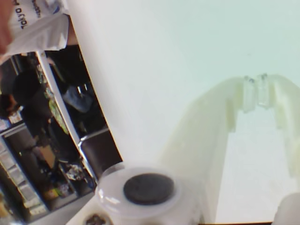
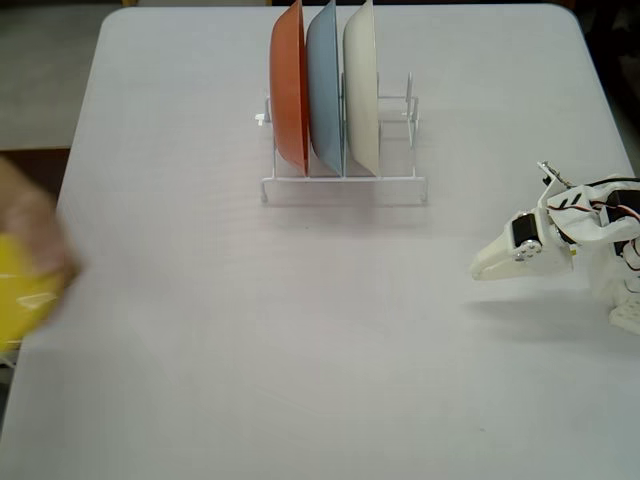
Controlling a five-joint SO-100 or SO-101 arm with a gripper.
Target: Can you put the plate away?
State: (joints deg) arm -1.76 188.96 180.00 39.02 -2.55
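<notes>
My white plastic pincer (image 2: 482, 268) rests closed and empty near the right edge of the pale worktop (image 2: 300, 330) in the fixed view. The bright yellow glossy plastic plate (image 2: 22, 292) sits at the far left edge, blurred, with a hand (image 2: 30, 225) over it. I judge reaching premature until that hand clears. The white wire rack (image 2: 345, 180) holds orange, blue and cream plates; its right-hand slots are free.
</notes>
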